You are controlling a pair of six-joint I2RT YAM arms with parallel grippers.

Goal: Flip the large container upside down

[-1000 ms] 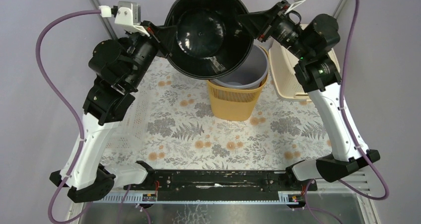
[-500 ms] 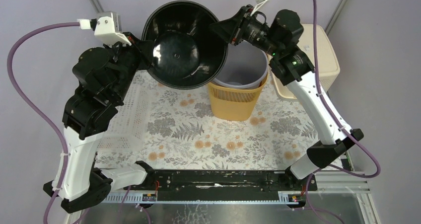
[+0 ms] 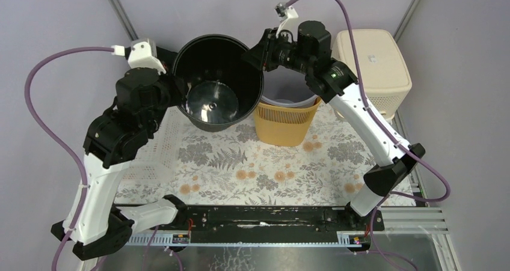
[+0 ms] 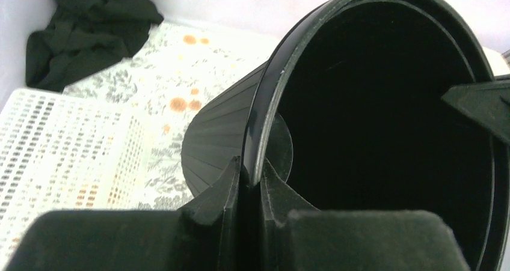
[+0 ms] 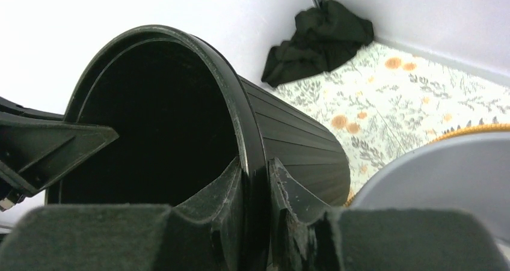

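The large container is a black ribbed bin held up above the back left of the table, tilted with its mouth facing up and toward the camera. My left gripper is shut on its left rim, one finger inside and one outside. On the opposite side my right gripper is shut on the right rim. In the right wrist view the bin's ribbed wall slopes away to the right.
An orange basket with a grey bin nested in it stands just right of the black bin. A cream lidded box sits at the back right. A white perforated tray lies at left, a dark cloth in the far corner.
Both arms have carried the black bin leftward and lower, away from above the grey bin. It now shows more of its depth, base toward the table.
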